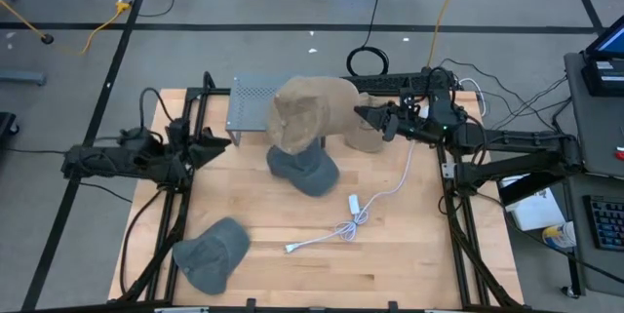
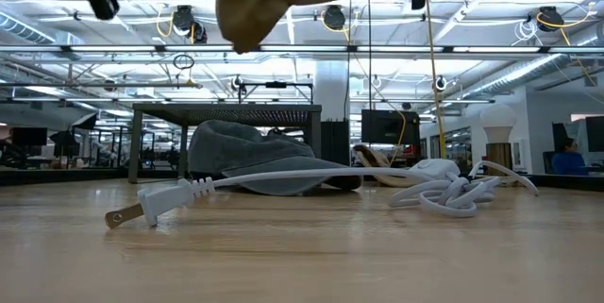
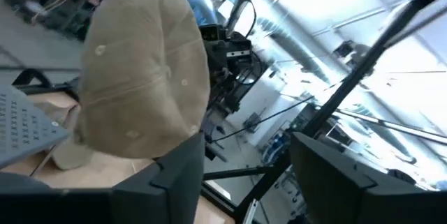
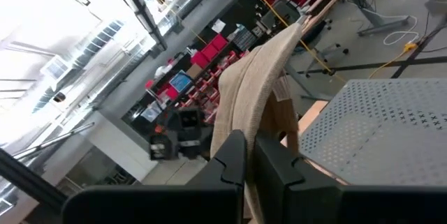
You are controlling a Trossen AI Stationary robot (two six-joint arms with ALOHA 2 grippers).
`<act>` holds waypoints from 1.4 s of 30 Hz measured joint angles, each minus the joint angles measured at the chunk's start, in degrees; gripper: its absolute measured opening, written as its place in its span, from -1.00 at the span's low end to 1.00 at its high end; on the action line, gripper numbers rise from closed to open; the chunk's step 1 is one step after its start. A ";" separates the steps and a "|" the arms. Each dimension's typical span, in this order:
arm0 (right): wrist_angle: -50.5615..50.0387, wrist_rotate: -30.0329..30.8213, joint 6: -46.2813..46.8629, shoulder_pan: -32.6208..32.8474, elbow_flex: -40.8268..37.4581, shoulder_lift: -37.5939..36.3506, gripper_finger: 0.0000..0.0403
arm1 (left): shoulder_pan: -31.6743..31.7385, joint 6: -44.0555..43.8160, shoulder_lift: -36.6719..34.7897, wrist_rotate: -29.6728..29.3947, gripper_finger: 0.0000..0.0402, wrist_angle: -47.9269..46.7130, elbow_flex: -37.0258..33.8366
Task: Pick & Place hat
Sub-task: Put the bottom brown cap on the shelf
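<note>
The wooden table (image 1: 390,254) carries a perforated grey metal rack (image 1: 249,106) at its far edge, with both dark arms reaching in from the sides. The right arm holds a tan hat (image 1: 310,110) up in the air above the middle of the table; the right gripper (image 1: 372,116) is clamped tight on the hat's edge, the cloth pinched between its fingers (image 4: 237,165) in the right wrist view. The left gripper (image 1: 216,143) hovers at the table's left side, near the rack and well short of the tan hat, its jaws partly apart and holding nothing. A dark grey hat (image 1: 303,169) lies on the table directly under the raised one. A second grey hat (image 1: 210,253) lies near the front left corner. A white cable (image 1: 356,217) with a plug trails across the middle right.
</note>
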 joint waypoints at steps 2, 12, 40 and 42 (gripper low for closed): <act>-0.02 0.02 -0.36 0.00 0.00 0.02 -0.99 | -0.01 -0.27 4.10 -0.11 -0.05 -2.78 4.92; 0.22 0.13 -4.98 0.02 0.00 0.02 -0.99 | 0.08 4.30 24.79 -1.64 -0.21 -15.86 26.18; -3.76 3.46 -13.94 1.66 0.02 -7.02 -0.99 | 9.39 1.50 50.26 -7.49 0.81 -7.07 35.31; -3.87 3.56 -13.94 1.64 0.04 -7.30 -0.99 | 9.39 0.41 50.27 -7.49 0.78 -6.93 35.31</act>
